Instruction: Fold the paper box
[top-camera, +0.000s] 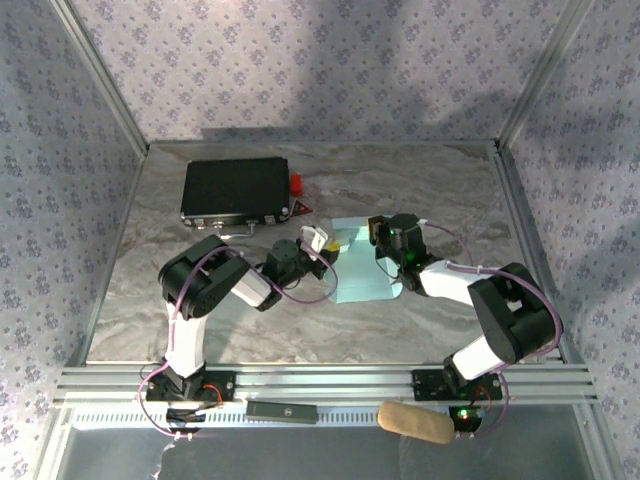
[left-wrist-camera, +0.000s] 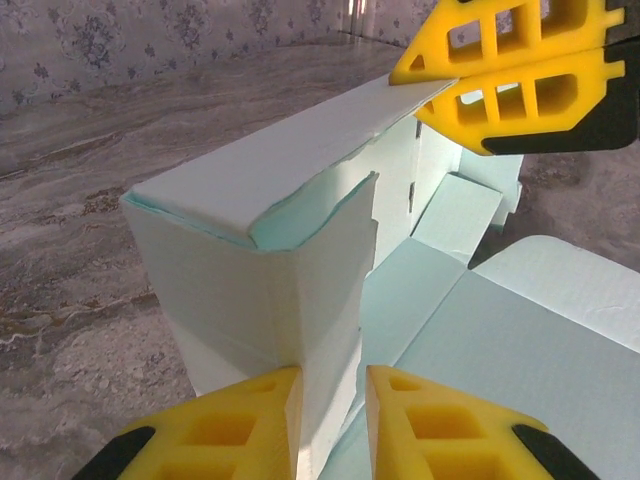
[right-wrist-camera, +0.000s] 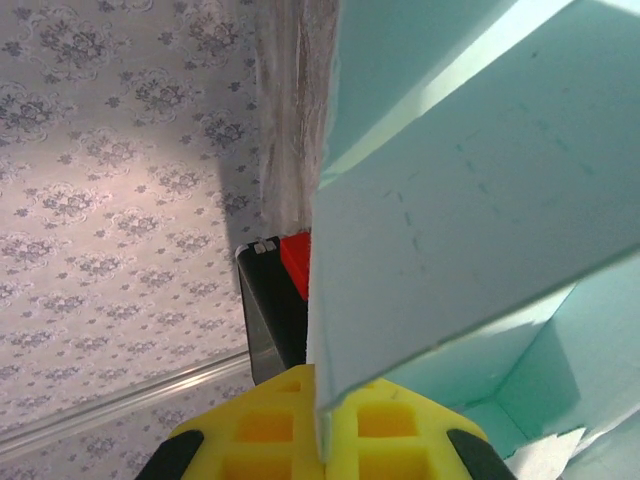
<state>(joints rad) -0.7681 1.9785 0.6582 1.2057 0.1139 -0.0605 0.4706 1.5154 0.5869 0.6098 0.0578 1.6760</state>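
Observation:
The paper box (top-camera: 362, 287) is pale light-blue card, partly folded, lying mid-table between my two arms. In the left wrist view one raised wall of the box (left-wrist-camera: 250, 280) stands between my left gripper's (left-wrist-camera: 332, 375) yellow fingers. The jaws are slightly apart, the card resting against the left finger with a sliver of gap at the right one. My right gripper (right-wrist-camera: 322, 390) is shut on the edge of a card flap (right-wrist-camera: 480, 200). From the left wrist it appears pinching the top flap's far corner (left-wrist-camera: 430, 85). From above, the left gripper (top-camera: 322, 240) and right gripper (top-camera: 378, 232) are apart, at opposite sides of the box.
A black case (top-camera: 235, 190) with a red part (top-camera: 297, 184) lies at the back left, off to the left of the box, with bare table between. A tan roll (top-camera: 415, 422) and a black bar (top-camera: 282, 409) rest on the front rail. Patterned walls enclose the table.

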